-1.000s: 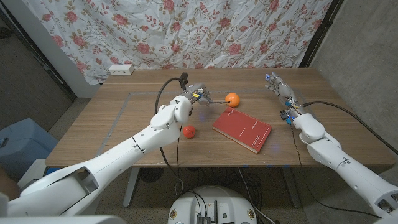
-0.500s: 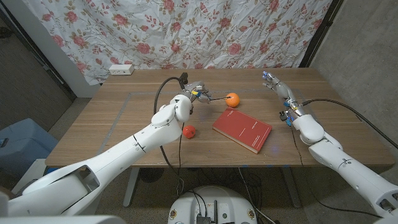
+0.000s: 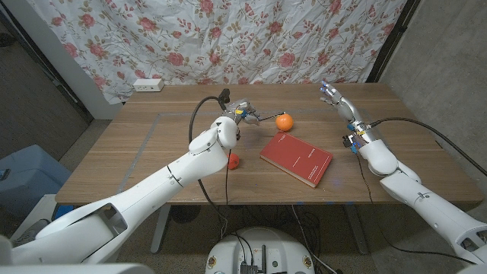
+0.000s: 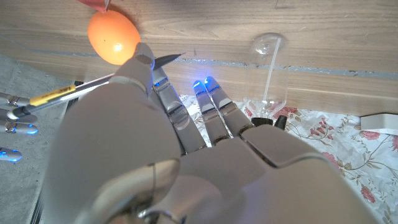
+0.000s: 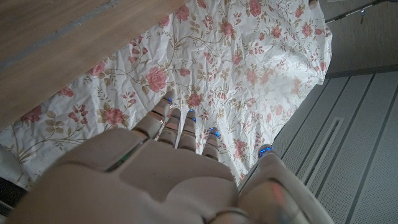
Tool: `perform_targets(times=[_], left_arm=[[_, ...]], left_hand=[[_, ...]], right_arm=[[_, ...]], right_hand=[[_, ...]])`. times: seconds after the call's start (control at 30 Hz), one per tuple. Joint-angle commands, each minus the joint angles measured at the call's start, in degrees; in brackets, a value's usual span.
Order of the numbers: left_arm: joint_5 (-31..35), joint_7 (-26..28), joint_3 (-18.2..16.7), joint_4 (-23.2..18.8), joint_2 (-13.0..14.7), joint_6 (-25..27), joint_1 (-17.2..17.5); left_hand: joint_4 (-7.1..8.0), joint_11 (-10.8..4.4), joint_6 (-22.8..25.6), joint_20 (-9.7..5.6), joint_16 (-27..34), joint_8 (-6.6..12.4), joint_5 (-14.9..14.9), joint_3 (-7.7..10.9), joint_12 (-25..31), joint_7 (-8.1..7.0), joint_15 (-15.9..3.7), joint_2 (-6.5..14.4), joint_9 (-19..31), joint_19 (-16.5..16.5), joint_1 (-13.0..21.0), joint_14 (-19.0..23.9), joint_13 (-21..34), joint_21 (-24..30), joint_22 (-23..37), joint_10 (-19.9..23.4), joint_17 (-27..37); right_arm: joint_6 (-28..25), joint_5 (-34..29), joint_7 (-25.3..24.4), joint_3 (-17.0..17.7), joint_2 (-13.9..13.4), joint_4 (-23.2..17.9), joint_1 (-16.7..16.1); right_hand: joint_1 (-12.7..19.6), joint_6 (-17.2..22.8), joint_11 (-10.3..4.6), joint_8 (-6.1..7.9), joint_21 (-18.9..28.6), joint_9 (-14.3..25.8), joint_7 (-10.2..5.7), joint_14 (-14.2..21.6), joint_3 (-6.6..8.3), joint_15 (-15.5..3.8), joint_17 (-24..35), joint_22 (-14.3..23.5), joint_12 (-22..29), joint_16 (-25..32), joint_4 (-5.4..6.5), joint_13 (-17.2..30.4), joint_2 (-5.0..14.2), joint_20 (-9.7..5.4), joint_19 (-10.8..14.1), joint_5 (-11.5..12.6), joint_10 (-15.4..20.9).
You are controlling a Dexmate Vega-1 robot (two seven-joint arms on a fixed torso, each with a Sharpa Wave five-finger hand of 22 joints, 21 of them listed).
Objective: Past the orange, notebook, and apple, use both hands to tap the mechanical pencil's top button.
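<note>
The left robot hand is up over the far part of the bench. It holds the pencil in its fingers. The pencil sticks out sideways toward the orange, and its tip is just beside the orange. From the left wrist camera, the pencil looks thin, with a yellow band, and the orange sits close to the fingers.

The right robot hand is lifted over the far right side of the bench, well apart from the pencil. Its fingers are spread and it holds nothing.

The red notebook lies flat between the two arms, near the orange. The small red apple peeks out beside the left arm.

A flowery cloth hangs behind the bench, and a white power strip lies at its far edge.
</note>
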Motion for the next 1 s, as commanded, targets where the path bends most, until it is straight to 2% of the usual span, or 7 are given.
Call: perform_targets(times=[0.03,0.13,0.23,0.33,0.53,0.8,1.0], left_arm=[[-6.9,3.3,-0.5,-0.4,-0.7,1.0,-0.7],[-8.7,3.9,-0.7,-0.3,-0.9,1.0,-1.0],[-10.2,4.3,-0.7,-0.6,-1.1,2.1,-1.5],[-12.0,4.9,-1.1,-0.8,-1.3,2.5,-1.6],[-15.1,6.0,-1.3,-0.5,-1.5,2.6,-2.3],[-19.2,7.9,-2.1,0.5,-2.4,3.1,-3.1],[-21.8,8.4,-2.0,0.5,-2.3,4.1,-4.0]], left_hand=[[-0.04,-0.85,0.4,-5.62,-0.2,0.10,0.3,-0.34,0.3,0.12,-9.72,0.7,0.1,-0.1,0.0,-0.4,0.2,0.0,0.2,1.2,0.0],[-0.01,-0.85,0.3,-5.57,-0.2,0.07,0.3,-0.42,0.3,0.17,-9.68,0.7,0.1,-0.1,-0.1,-0.5,0.2,0.0,0.2,1.2,0.0],[0.02,-0.85,0.3,-5.56,-0.2,0.06,0.3,-0.48,0.2,0.04,-9.67,0.7,0.1,-0.1,-0.1,-0.5,0.2,0.0,0.2,1.1,0.0],[0.04,-0.85,0.3,-5.52,-0.1,0.05,0.3,-0.51,0.2,0.10,-9.66,0.8,0.1,0.0,-0.1,-0.6,0.2,0.0,0.2,1.2,0.0],[0.06,-0.84,0.3,-5.45,-0.1,0.06,0.4,-0.59,0.2,0.15,-9.65,0.9,0.2,0.0,-0.1,-0.6,0.2,0.1,0.2,1.2,0.0],[0.05,-0.85,0.3,-5.43,-0.1,0.07,0.4,-0.73,0.2,0.07,-9.63,0.9,0.2,0.1,-0.1,-0.6,0.2,0.1,0.2,1.2,0.0],[0.05,-0.85,0.3,-5.34,0.0,0.06,0.4,-0.81,0.2,0.10,-9.61,1.0,0.2,0.1,-0.1,-0.6,0.2,0.1,0.2,1.3,0.0]], right_arm=[[6.0,-7.5,-3.6,-0.7,0.4,4.5,2.0],[6.4,-8.3,-3.9,-1.0,0.4,5.3,2.5],[7.9,-8.6,-4.3,-1.3,0.9,7.0,3.4],[10.0,-10.4,-5.6,-1.7,1.5,9.3,4.6],[12.9,-12.7,-7.1,-2.7,2.3,12.9,7.0],[15.8,-17.9,-10.8,-3.9,2.7,16.5,9.9],[16.5,-22.9,-15.4,-4.7,2.2,16.9,11.0]], right_hand=[[0.0,-1.2,0.62,-0.12,0.2,0.1,-0.32,0.1,0.10,0.85,0.0,0.1,0.1,0.1,-0.57,0.1,-0.47,0.67,0.4,0.3,-0.2],[0.0,-2.1,1.56,0.19,0.2,0.2,-0.38,0.5,0.09,2.36,0.1,0.2,0.1,0.3,-0.82,0.2,-0.53,1.64,0.6,0.3,-0.3],[0.2,-2.2,3.10,0.69,0.2,0.3,-0.37,0.3,0.28,3.73,0.3,0.2,0.2,0.4,-1.11,0.2,-0.02,2.70,0.6,0.4,-0.3],[0.4,-2.1,3.49,0.85,0.2,0.4,-0.38,0.2,0.33,4.54,0.3,0.2,0.3,0.4,-1.44,0.2,-0.06,3.01,0.5,0.3,-0.3],[1.0,-1.5,5.62,1.35,-0.1,0.5,-0.36,-0.1,0.38,6.37,0.3,0.2,-0.1,0.2,-2.35,0.2,-0.33,4.09,-0.1,0.2,-1.6],[1.4,0.2,6.50,2.06,-0.2,0.6,-0.32,-1.1,0.52,7.67,0.3,0.2,-0.2,-0.1,-3.06,0.1,-0.26,4.95,-0.9,0.1,-2.8],[1.5,1.4,7.01,2.41,-0.2,0.7,-0.29,-1.5,0.56,8.08,0.2,0.2,-0.2,-0.3,-3.42,0.1,-0.28,5.37,-1.3,0.0,-3.2]])
